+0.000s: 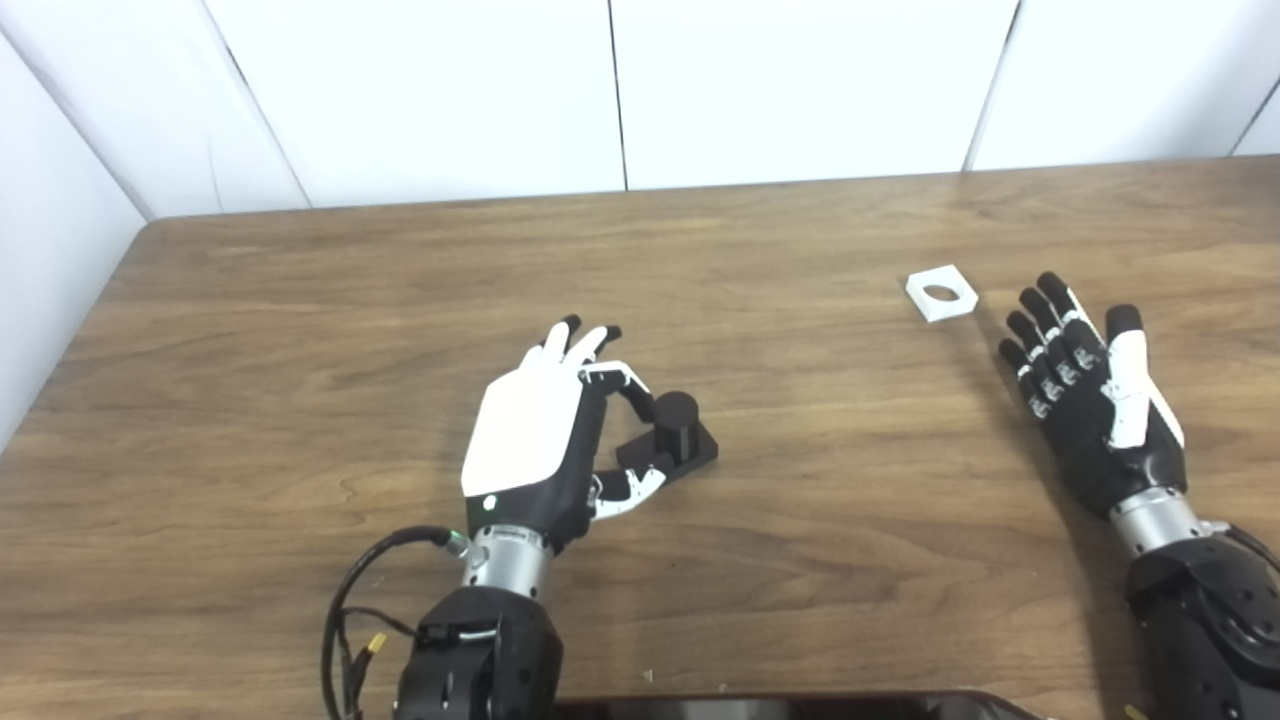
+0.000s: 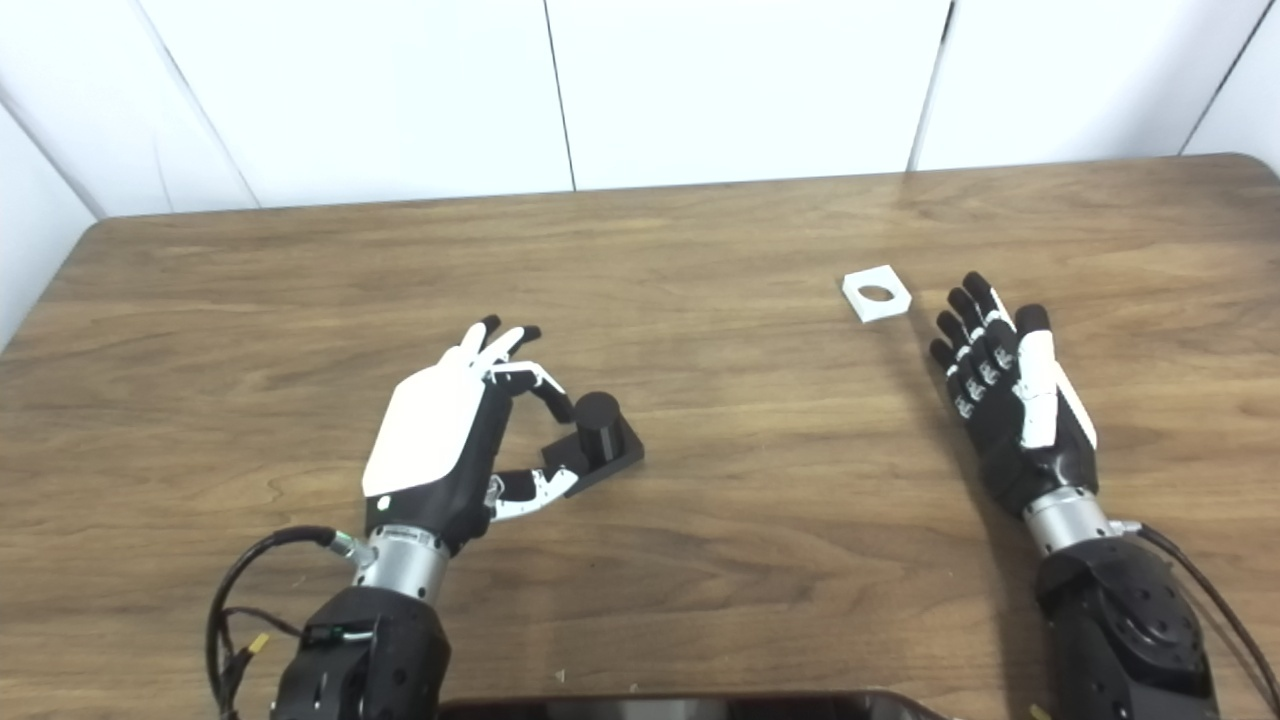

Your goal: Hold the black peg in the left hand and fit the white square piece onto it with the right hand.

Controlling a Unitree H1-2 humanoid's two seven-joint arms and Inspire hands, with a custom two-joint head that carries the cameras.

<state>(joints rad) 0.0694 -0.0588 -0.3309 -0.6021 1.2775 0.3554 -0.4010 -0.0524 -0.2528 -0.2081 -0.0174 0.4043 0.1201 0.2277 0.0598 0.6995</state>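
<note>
Wooden counter: my left hand curls loosely around the black peg, not gripping; right hand spread empty beside the white square piece. I'd clamp the base squarely first.

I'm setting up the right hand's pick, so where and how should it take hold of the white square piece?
The white square piece lies flat on the table, hole up, just beyond the open right hand. Probably best to come from above and pinch two opposite outer edges, leaving the round hole clear for the black peg.
</note>
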